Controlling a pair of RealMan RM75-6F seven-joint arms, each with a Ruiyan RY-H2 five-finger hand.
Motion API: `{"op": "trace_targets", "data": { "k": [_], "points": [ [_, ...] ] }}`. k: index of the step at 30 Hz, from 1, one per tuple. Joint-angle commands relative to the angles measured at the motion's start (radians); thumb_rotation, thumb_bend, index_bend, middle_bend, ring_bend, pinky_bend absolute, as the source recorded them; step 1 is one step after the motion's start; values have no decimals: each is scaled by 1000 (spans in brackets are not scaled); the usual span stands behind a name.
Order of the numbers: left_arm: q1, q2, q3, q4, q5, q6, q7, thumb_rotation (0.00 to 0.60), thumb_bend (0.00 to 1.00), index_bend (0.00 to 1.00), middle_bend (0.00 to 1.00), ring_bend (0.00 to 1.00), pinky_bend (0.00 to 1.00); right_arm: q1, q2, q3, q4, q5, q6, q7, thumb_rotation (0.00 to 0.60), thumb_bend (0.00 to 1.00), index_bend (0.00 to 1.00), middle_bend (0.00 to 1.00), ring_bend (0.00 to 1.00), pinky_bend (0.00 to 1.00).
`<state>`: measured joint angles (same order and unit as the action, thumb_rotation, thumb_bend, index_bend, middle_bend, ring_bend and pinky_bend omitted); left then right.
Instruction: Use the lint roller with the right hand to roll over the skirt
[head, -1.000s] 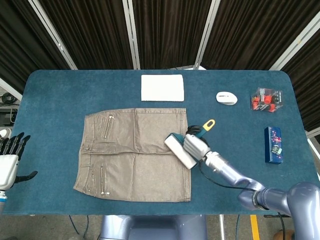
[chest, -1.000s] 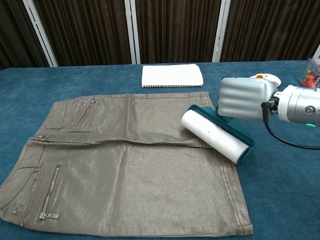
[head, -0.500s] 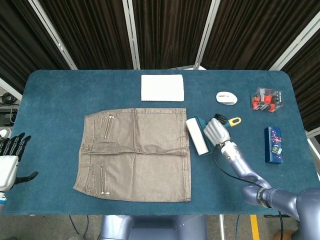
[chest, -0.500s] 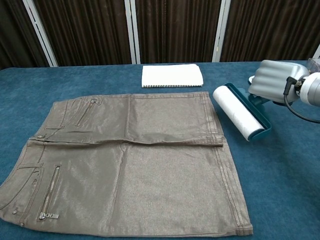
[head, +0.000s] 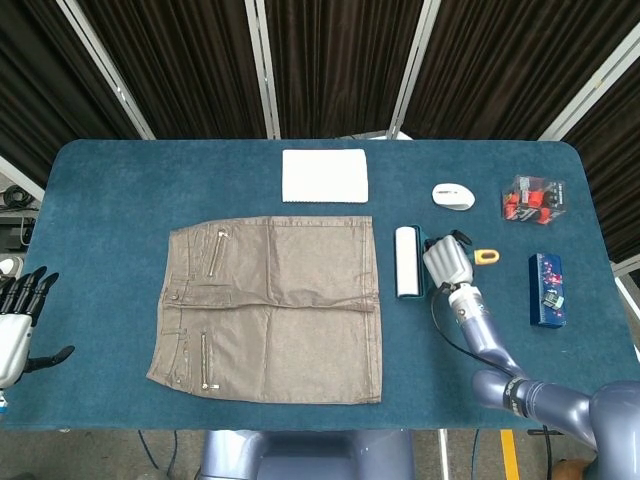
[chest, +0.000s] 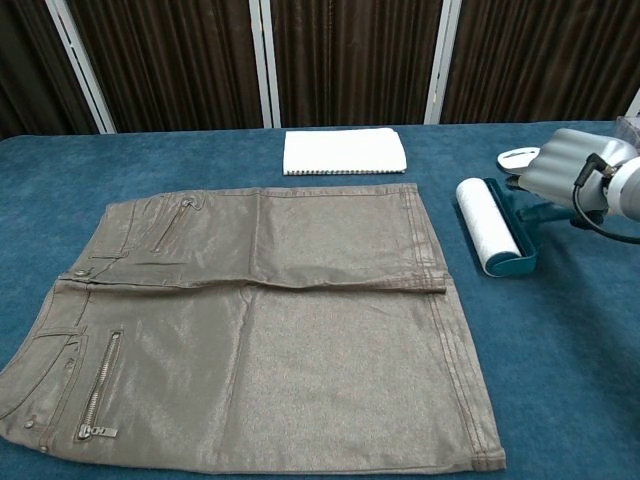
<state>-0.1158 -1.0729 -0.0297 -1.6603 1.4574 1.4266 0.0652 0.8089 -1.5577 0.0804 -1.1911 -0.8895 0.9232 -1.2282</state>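
A taupe skirt (head: 270, 305) (chest: 260, 320) lies flat on the blue table, waistband to the left. The lint roller (head: 407, 261) (chest: 490, 225), a white roll in a teal frame with a yellow handle tip (head: 486, 257), sits on the cloth just right of the skirt's upper right edge, apart from it. My right hand (head: 447, 262) (chest: 568, 170) grips the roller's handle. My left hand (head: 18, 318) hovers off the table's left edge, fingers spread and holding nothing; the chest view does not show it.
A white spiral notebook lies behind the skirt. A white mouse (head: 453, 196), a clear box of red items (head: 532, 197) and a blue box (head: 546, 289) sit at the right side of the table (head: 120, 190).
My right hand has carried the roller rightward off the skirt and set it on the bare table beside the skirt, turning it roughly parallel to the hem. The left hand stayed put.
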Motion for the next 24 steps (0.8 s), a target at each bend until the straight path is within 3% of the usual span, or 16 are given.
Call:
{"op": "trace_targets", "data": {
  "k": [1,5,9,12,15,17,19,24],
  "points": [
    [2,4,0,-3,7,6,-7,600,0,0,0,0,0,-9,24,2,-49,-1,32,12,600,0,57,261,268,400],
    [7,13,5,-7,23,17,-21,600,0,0,0,0,0,-28,84,1,-149,-15,93,24,600,0,58,260,268,400],
    [12,21,9,-9,42,32,-38,600,0,0,0,0,0,-75,174,6,-290,-62,172,114,600,0,65,253,256,379],
    [14,22,10,-4,56,43,-50,600,0,0,0,0,0,-131,242,6,-394,-142,239,253,600,0,69,226,217,320],
    [18,13,7,16,86,75,-66,600,0,0,0,0,0,-222,322,-26,-482,-304,341,475,600,0,50,102,84,172],
    [24,2,8,36,112,103,-75,600,0,0,0,0,0,-287,360,-67,-480,-439,422,642,600,0,17,18,14,68],
    [29,1,15,43,127,113,-83,600,0,0,0,0,0,-341,376,-107,-437,-547,495,773,600,0,0,0,0,6],
    [38,12,29,32,147,123,-82,600,0,0,0,0,0,-443,380,-155,-362,-636,598,950,600,0,0,0,0,0]
  ]
}}
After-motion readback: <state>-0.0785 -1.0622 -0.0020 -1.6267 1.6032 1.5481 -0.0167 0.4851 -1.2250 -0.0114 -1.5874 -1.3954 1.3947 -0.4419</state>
